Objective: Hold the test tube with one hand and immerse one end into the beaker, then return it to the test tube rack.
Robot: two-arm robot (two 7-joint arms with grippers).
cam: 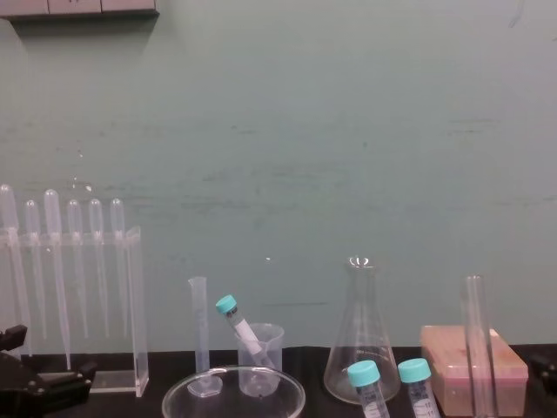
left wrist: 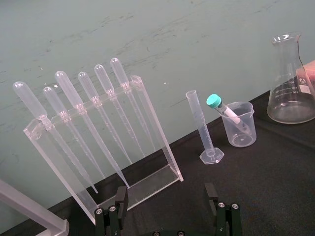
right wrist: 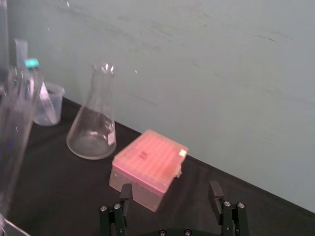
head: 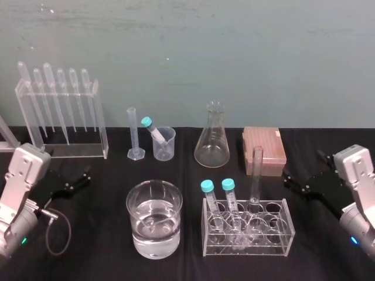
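Grasp not yet begun: the left gripper (left wrist: 166, 197) and right gripper (head: 288, 178) sit spread open, and the right probably next reaches toward nine o'clock for the test tube (head: 256, 174) in the test tube rack (head: 276, 243).

The worktop (head: 94, 246) is black, the wall (head: 234, 52) pale teal. The test tube (head: 256, 175) and beaker (head: 167, 149) are clear; the tip box (head: 264, 149) at two o'clock is pink.
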